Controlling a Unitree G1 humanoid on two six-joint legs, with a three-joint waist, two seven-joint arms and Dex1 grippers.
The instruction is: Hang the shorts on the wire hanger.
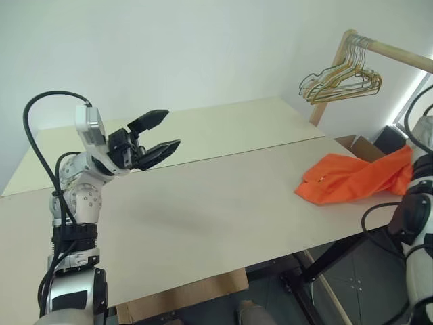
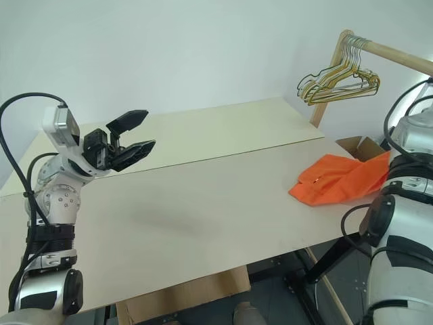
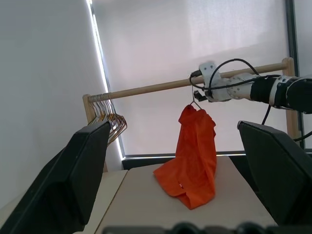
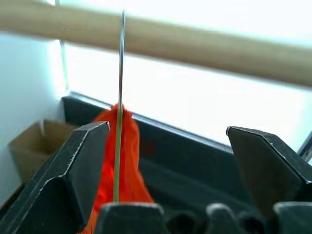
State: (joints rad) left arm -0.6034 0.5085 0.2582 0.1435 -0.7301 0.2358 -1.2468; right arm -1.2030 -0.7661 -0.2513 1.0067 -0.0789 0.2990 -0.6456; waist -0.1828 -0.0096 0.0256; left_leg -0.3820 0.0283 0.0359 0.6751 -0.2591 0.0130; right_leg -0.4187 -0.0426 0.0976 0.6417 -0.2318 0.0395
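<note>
We judge the task nearly done: the shorts (image 3: 191, 161) hang from the wire hanger (image 4: 120, 97) on the wooden rail (image 3: 161, 87), hem trailing onto the counter (image 1: 203, 203). Our right gripper (image 4: 170, 165) and left gripper (image 1: 154, 137) hold jaws wide, empty

A pale tabletop (image 1: 203, 203) of two boards spreads below and beyond the left fingers (image 1: 159, 150). A wooden rail (image 3: 161, 87) carries a bunch of gold and pale wire hangers (image 1: 342, 80), well apart from them. A cardboard box (image 4: 24, 141) stands below the right fingers (image 4: 83, 161).
</note>
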